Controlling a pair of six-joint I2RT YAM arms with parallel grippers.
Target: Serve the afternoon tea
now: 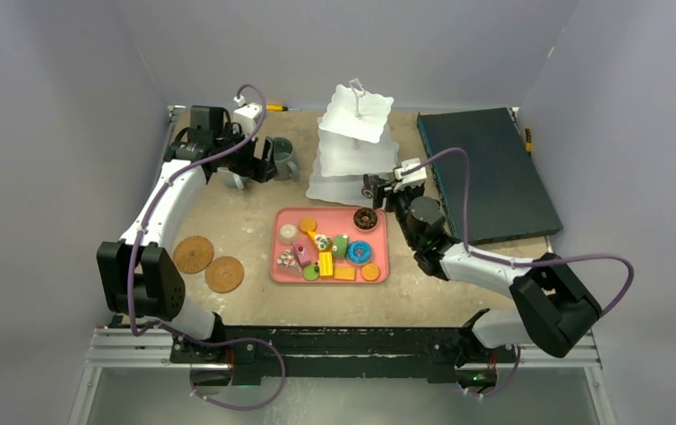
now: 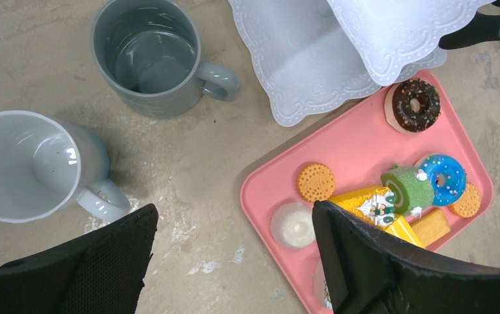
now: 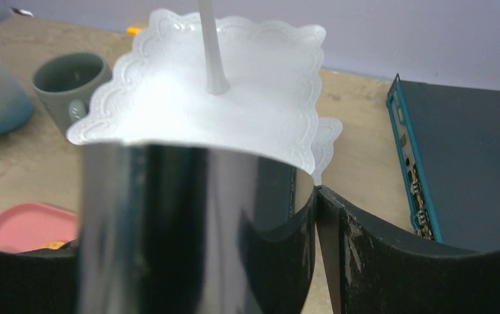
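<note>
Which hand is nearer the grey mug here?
Left. The left hand hovers right beside the grey mug, by the white mug; the right hand is across the three-tier stand from it.

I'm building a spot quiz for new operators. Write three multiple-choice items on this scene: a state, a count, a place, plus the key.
1. The grey handled mug is: A upright and empty; B lying on its side; C upside down.
2. Count the round cork coasters: A one; B four; C two.
3. The chocolate-glazed toy donut lies: A in the grey mug; B on the pink rectangular tray; C on a coaster.
Key: 1 A, mouth up, bottom bare; 2 C, two lie side by side; 3 B, it sits in a tray corner.
</note>
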